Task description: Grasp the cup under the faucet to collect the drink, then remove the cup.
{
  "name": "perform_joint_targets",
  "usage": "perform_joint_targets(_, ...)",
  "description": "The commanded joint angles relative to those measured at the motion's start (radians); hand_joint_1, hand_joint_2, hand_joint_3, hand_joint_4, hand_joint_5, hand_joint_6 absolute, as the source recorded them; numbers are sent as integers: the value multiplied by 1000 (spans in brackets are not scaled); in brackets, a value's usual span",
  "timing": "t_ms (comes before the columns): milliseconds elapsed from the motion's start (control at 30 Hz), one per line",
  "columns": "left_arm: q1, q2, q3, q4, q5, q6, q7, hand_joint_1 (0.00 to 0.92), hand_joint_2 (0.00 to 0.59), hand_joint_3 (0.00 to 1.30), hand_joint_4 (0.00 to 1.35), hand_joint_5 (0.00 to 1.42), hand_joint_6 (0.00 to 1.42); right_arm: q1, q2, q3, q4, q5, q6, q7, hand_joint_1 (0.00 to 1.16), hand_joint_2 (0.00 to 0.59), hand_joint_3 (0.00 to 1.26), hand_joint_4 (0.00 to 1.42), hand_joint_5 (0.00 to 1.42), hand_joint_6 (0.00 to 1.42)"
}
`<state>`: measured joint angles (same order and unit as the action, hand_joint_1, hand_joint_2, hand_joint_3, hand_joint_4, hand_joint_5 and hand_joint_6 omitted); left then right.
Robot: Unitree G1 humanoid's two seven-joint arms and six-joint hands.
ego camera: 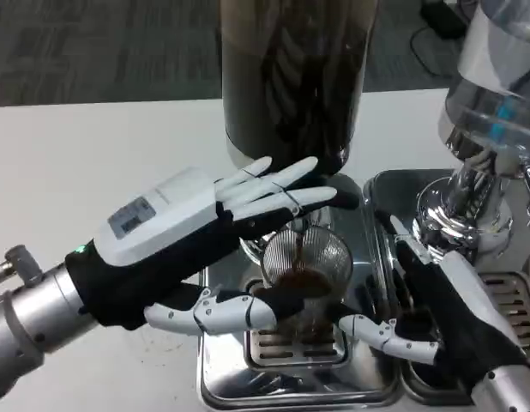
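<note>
At frame centre the left hand (pixel 215 249) hovers open above the upright cup (pixel 305 268), apparently filling; the right hand (pixel 436 313), released, waits just right.

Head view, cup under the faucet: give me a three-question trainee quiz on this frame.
1. True or false: the cup already holds dark liquid.
2. Which hand hovers open above the cup? A) left hand B) right hand
3. Fill in: the cup stands on the slotted ____ below the dark dispenser tank.

Key: 1 true; 2 A; 3 drip tray. A dark stream is falling into the cup.
</note>
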<state>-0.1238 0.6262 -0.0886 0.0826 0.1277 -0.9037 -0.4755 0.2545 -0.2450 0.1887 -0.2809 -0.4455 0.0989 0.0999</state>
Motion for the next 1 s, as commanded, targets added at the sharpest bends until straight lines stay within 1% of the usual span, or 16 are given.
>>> perform_joint_targets(33, 18, 20, -2, -2, 22, 0, -8, 0, 273, 155, 0, 107, 8, 9, -13, 5, -13, 38, -19, 36, 636, 159, 0, 0, 0, 0)
perform_joint_targets(267, 28, 24, 1, -11, 21, 6, -8, 0, 275, 159, 0, 107, 8, 11, -29, 8, -13, 73, -35, 71, 633, 156, 0, 0, 0, 0)
perform_joint_targets(367, 35, 26, 5, -19, 20, 11, -6, 0, 276, 162, 0, 107, 8, 11, -20, 5, -6, 73, -38, 54, 634, 155, 0, 0, 0, 0)
perform_joint_targets(567, 49, 31, 16, -38, 21, 22, -5, 0, 277, 165, 0, 107, 0, -21, 11, 31, 31, 52, -31, 30, 644, 150, 0, 0, 0, 0)
perform_joint_targets(733, 72, 23, 49, -59, 39, 32, 18, 0, 271, 165, 0, 84, 0, -25, 14, 37, 36, 57, -42, 26, 649, 148, 0, 0, 0, 0)
perform_joint_targets(1000, 91, 13, 65, -76, 53, 47, 38, 0, 270, 166, 0, 75, 0, -45, 24, 48, 61, 69, -53, 26, 659, 144, 0, 0, 0, 0)
